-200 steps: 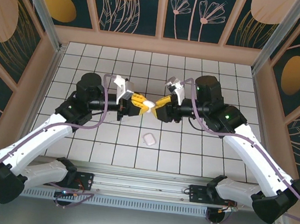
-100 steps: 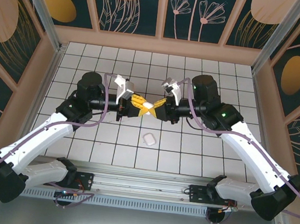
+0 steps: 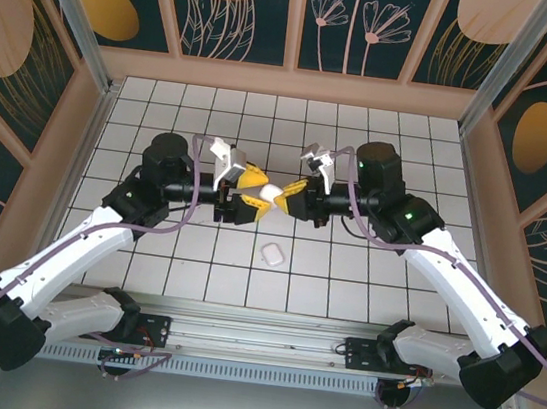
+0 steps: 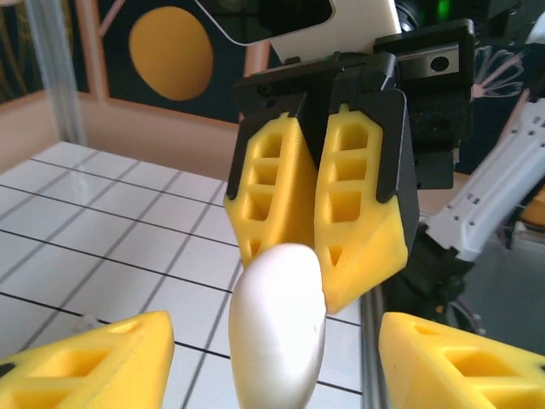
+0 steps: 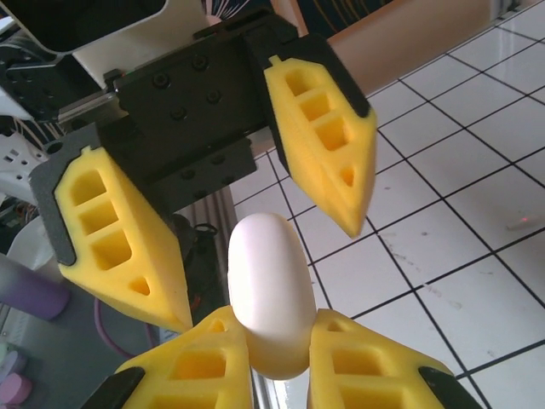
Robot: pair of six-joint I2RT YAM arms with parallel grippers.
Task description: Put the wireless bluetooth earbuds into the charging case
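Between the two sets of yellow fingertips, above the middle of the tiled table (image 3: pixel 345 274), hangs a smooth white charging case (image 5: pixel 268 294), lid shut and its inside hidden. The right gripper (image 3: pixel 282 198) is clamped on it. In the right wrist view, its two fingers (image 5: pixel 366 366) press against the lower end of the case from either side, and the rounded upper end sticks out past the tips toward the other arm.

The left gripper (image 3: pixel 253 192) faces it head-on with its jaws spread wide. In the right wrist view, its fingers (image 5: pixel 324 145) stand one on each side of the free end of the case, with a clear gap on both sides, so neither pad touches the shell. The left wrist view shows the same from the other side: the case rises between the parted left fingers, with the right fingers pinched on its far end.

On the table lies a second small white rounded piece (image 3: pixel 272 254), below the fingertips and toward the arm bases from them. It is apart from both grippers, and it is too small to tell whether it is a case or something else.
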